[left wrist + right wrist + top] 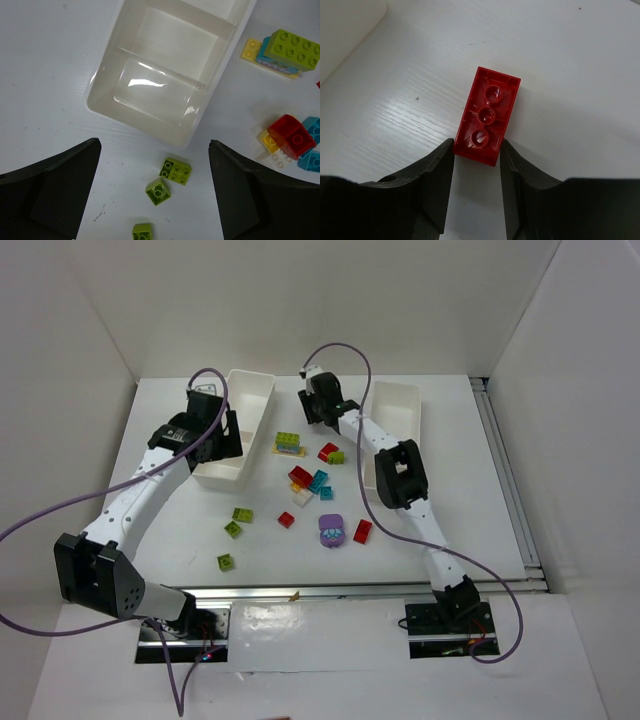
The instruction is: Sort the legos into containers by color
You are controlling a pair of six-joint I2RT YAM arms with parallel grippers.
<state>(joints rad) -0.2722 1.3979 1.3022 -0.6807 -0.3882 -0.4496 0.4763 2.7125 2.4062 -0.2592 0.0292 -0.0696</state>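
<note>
Red plastic fills the middle of the right wrist view: a red brick, hollow underside toward the camera, is clamped at its near end between the fingers of the right pincer, seemingly lifted off the white surface. In the overhead view that pincer hangs at upper centre, between the two containers, so the step in hand looks like carrying this brick to a compartment. The next move calls for swinging over the tray at the upper right, settling on one section, then letting go. The left pincer stands wide and empty above the near end of the tray at the upper left, whose visible sections hold nothing. Three lime green bricks lie just below that tray's end, probably its next pick. The other loose legos lie scattered at centre frame.
</note>
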